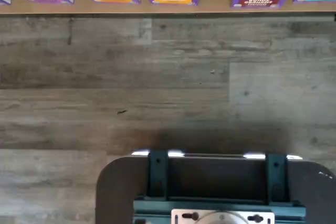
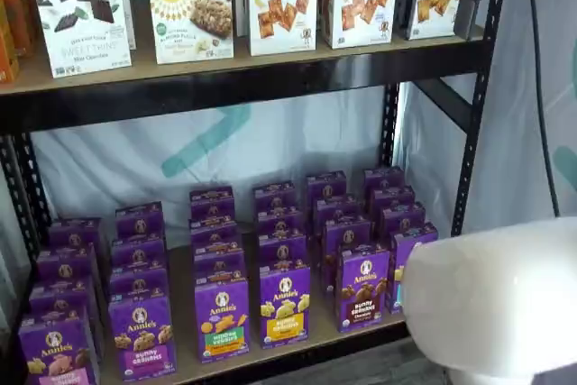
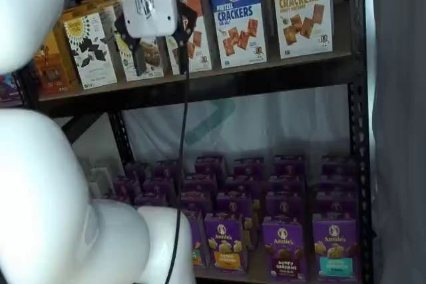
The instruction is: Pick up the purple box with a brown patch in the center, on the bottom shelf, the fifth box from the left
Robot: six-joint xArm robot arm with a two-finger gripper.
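The bottom shelf is carrying rows of purple cartons. The gripper is hanging high above it at the cracker boxes, fingers spread wide and gripping nothing. The purple box is standing upright at the bottom shelf's front edge.

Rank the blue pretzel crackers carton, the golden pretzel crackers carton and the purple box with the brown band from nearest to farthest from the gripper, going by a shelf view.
1. blue pretzel crackers carton: up high, just beside the gripper, whose jaws stand open.
2. golden pretzel crackers carton: same level, beyond the blue one.
3. purple box with the brown band: far below, front row.
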